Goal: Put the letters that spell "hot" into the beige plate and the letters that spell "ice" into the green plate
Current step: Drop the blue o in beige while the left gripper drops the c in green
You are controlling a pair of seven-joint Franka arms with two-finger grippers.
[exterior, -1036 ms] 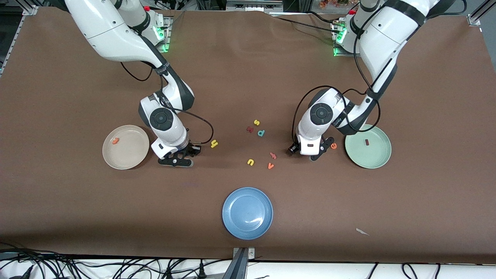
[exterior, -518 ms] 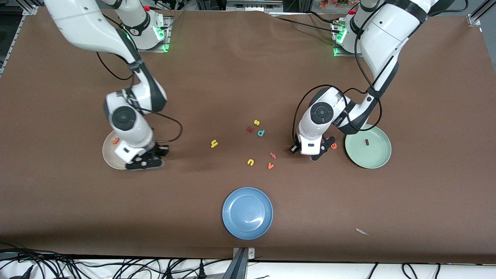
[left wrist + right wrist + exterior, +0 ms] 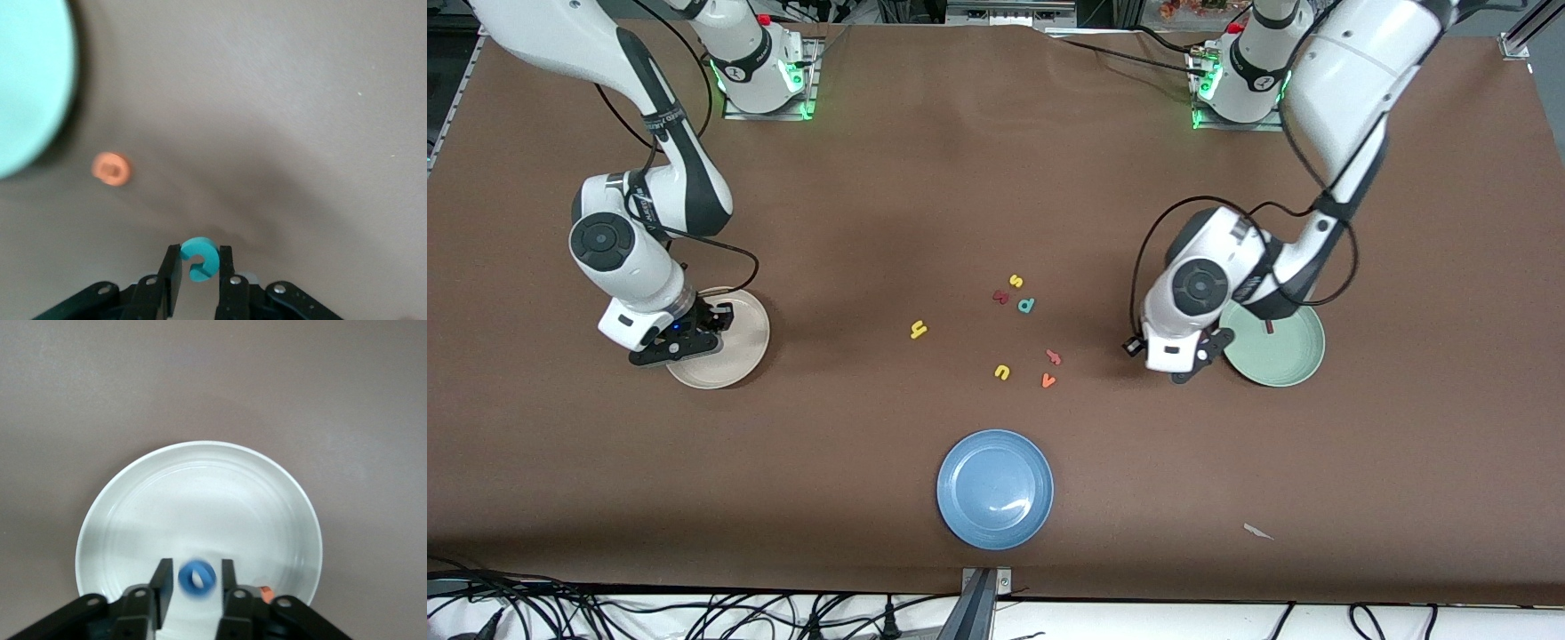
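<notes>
While the left hand (image 3: 199, 273) grips the teal c (image 3: 197, 257), the right hand's (image 3: 195, 587) fingers flank the blue o (image 3: 196, 577).

A brown cloth (image 3: 978, 160) covers the table (slightly wrinkled); black cables (image 3: 694, 613) tangle along its near edge.

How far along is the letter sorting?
Done: dark red i in the green plate, orange t in the beige plate. In hand: left gripper holds teal c beside the green plate; blue o at right gripper over the beige plate. Left: orange e, yellow h and six more letters.
</notes>
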